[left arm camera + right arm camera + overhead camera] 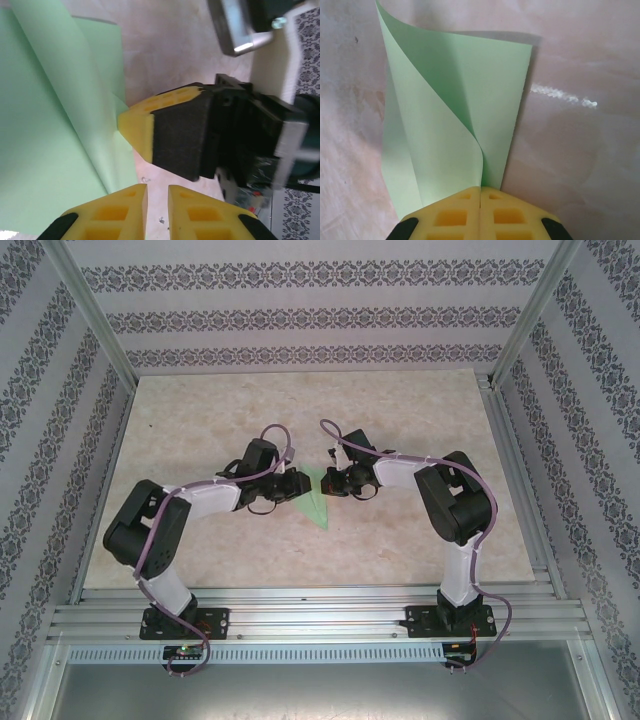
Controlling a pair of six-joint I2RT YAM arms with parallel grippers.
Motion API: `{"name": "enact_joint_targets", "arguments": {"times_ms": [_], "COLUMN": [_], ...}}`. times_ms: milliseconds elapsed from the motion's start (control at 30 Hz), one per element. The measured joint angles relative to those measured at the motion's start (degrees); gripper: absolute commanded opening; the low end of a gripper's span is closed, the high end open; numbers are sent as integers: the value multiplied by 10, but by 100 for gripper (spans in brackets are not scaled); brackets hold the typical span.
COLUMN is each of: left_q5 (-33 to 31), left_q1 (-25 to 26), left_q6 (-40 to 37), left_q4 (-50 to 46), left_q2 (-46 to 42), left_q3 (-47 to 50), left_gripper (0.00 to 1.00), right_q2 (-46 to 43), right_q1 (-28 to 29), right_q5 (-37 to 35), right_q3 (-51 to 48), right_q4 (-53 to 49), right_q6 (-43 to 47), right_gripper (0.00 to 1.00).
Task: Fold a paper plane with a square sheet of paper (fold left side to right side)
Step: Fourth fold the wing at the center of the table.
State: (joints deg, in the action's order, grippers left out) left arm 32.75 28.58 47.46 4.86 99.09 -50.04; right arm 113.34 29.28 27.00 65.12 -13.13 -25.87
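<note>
On the pale marbled surface (420, 420), the light green square sheet of paper (318, 502) lies near the middle, between the two arms, with a narrow pointed end running out toward 5 o'clock in the top view. It is partly folded. One layer lies flat, and another layer stands up from it and curls over in a soft bend.

The right pincer (480, 192) sits at about 2 o'clock from the sheet in the top view. Its yellow fingers are pressed together with no gap. In its wrist view the curled layer runs down into the seam between them, so it appears to be pinching the edge of the paper.

The left pincer (157, 192) sits at 9 o'clock from the sheet, just beside it. Its fingers stand a narrow slit apart, with bare surface showing between them and nothing in their grip. In its wrist view the green paper rises at 10 o'clock, and the right pincer's yellow tip touches the paper's lifted layer.
</note>
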Motion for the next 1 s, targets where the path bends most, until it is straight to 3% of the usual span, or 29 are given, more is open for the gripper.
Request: {"name": "enact_joint_targets", "arguments": {"times_ms": [267,800,1000], "left_q5": [20,23,-5], "left_q1": [13,16,14], "left_q6": [12,-5,-6], "left_q4": [20,11,13], "left_q2": [71,88,111], "left_q3": [-26,-38,-39], "left_gripper": [19,17,15], "right_q2": [1,1,2], "right_q1": [0,3,6], "right_q5": [0,-7,-11], "right_q3": [2,5,8], "right_q4": [-2,-7,-8], "right_q6": [1,4,3], "right_gripper": [1,2,2]}}
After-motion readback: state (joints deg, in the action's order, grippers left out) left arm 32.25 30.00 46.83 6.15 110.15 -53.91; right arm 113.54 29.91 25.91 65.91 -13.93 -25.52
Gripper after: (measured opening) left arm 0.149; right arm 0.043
